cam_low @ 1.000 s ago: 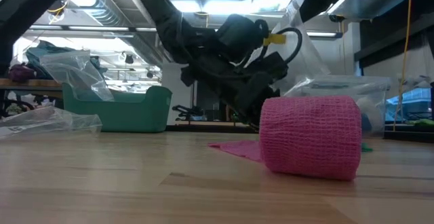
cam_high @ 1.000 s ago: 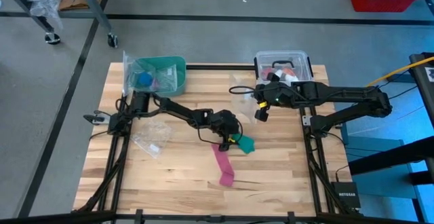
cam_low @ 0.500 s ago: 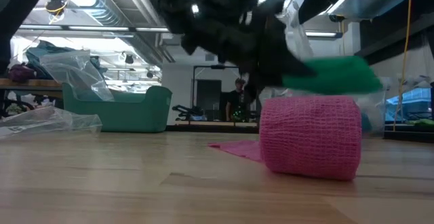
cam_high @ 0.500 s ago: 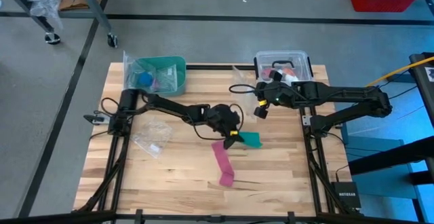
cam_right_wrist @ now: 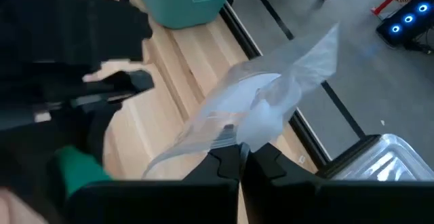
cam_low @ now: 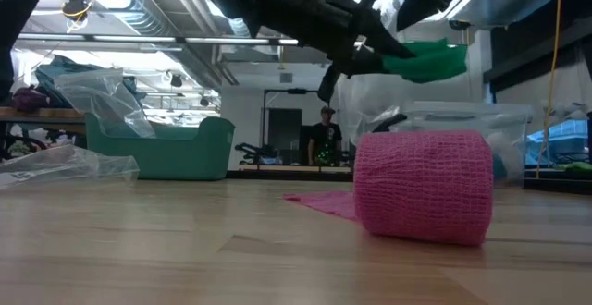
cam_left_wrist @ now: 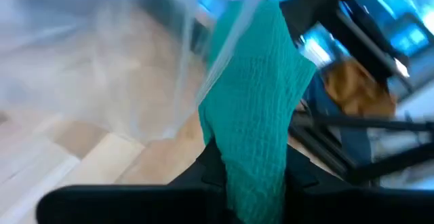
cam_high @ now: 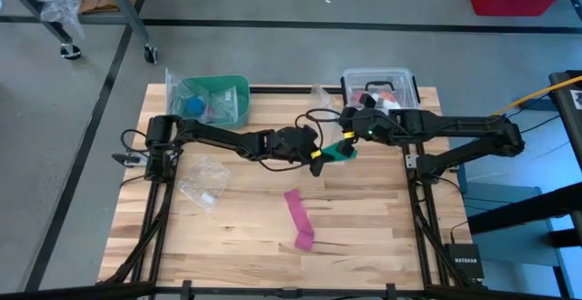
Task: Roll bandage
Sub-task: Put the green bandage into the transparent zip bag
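L hand [cam_high: 320, 156] lifts bandage [cam_high: 341, 149] mid-table.

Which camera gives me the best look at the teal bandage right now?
The left wrist view: the bandage fills it, clamped in the left gripper. The high view shows a small patch, the low view its side, the right wrist view a corner.

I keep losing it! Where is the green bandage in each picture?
High view: the bandage is mid-table, in the left gripper.
Low view: upper right, lifted above the pink roll.
Left wrist view: centre.
Right wrist view: lower left corner.
Shared landmark: the teal bin.
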### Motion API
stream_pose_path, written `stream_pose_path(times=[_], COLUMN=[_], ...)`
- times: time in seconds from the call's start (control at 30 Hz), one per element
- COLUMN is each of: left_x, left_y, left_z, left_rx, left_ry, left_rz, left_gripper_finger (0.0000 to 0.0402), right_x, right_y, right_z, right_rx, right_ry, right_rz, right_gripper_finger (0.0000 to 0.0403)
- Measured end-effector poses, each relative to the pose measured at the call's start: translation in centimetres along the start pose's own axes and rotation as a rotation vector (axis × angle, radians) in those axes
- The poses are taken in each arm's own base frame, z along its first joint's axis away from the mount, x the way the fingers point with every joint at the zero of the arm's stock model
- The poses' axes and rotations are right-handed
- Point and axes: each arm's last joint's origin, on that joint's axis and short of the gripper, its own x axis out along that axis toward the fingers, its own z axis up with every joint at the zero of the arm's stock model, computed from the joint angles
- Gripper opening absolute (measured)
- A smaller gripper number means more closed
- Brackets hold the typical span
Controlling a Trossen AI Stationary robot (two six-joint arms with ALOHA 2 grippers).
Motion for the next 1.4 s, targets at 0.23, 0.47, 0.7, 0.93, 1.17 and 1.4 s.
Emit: stream_pose_path(times=[0.23, 0.47, 0.7, 0.93, 1.17, 1.4], left_x=[-0.2, -0.7, -1.7, -2.0, -2.1, -2.0], left_y=[-0.5, -1.2, -1.4, -1.6, -1.0, -0.8], left_z=[0.0, -1.0, -1.3, -0.8, 0.1, 1.2], left_rx=[-0.084, -0.089, -0.097, -0.142, -0.223, -0.259], left_ry=[-0.054, -0.060, -0.123, -0.207, -0.351, -0.407], left_rz=[0.045, 0.142, 0.329, 0.355, 0.423, 0.374], left_gripper_finger=[0.0048, 0.0048, 0.0048, 0.0048, 0.0048, 0.0061], right_x=[0.9, 1.1, 1.0, 0.9, 0.9, 0.9], right_y=[0.3, 0.4, 0.3, 0.5, 0.9, 1.4], right_z=[-0.3, -0.6, -1.4, -1.7, -1.8, -0.9], right_rx=[-0.001, 0.003, -0.033, -0.051, -0.038, -0.024], right_ry=[0.044, 0.083, 0.154, 0.194, 0.214, 0.132], right_rz=[-0.059, -0.069, -0.052, 0.012, 0.151, 0.281], right_gripper_finger=[0.0001, 0.0001, 0.0001, 0.0001, 0.0001, 0.0001])
